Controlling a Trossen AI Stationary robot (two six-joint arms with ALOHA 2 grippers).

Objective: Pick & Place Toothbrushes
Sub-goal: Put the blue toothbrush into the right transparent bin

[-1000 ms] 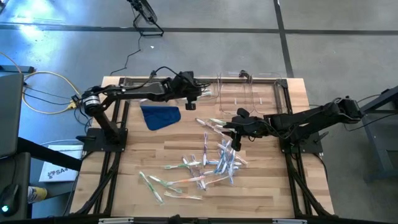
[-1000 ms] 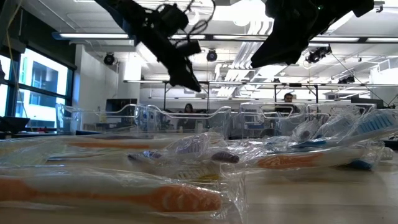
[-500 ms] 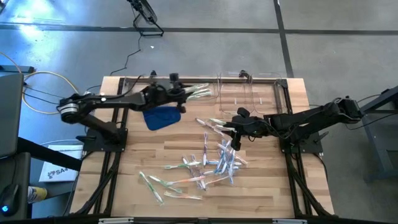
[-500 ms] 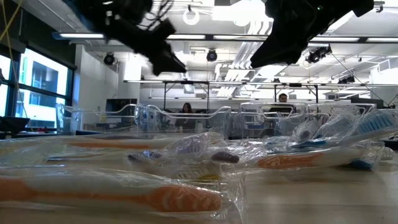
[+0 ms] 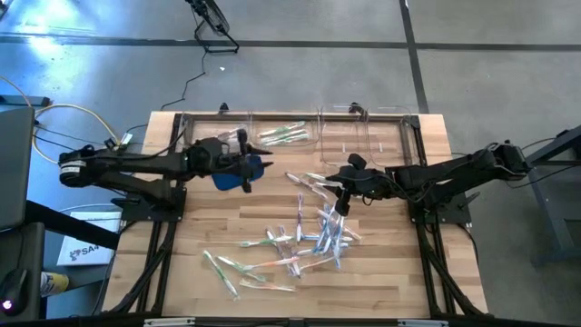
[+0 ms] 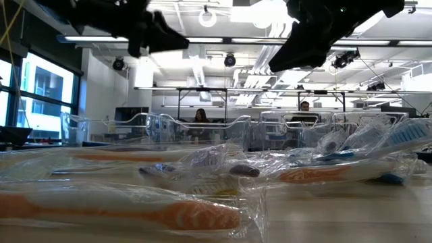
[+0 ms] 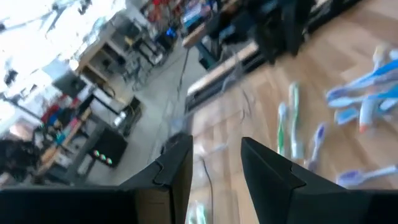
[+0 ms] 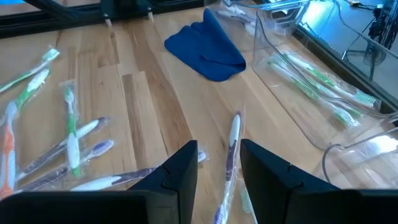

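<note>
Dark right fingers [image 8: 214, 165] parted, empty, above toothbrushes [image 8: 68, 134].

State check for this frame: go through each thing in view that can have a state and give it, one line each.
Left gripper: open, empty, above the blue cloth.
Right gripper: open, empty, over the loose toothbrushes.
Loose toothbrushes: wrapped, scattered flat on the table.
Green toothbrushes: lying inside a clear bin.
Blue cloth: crumpled on the table.
</note>
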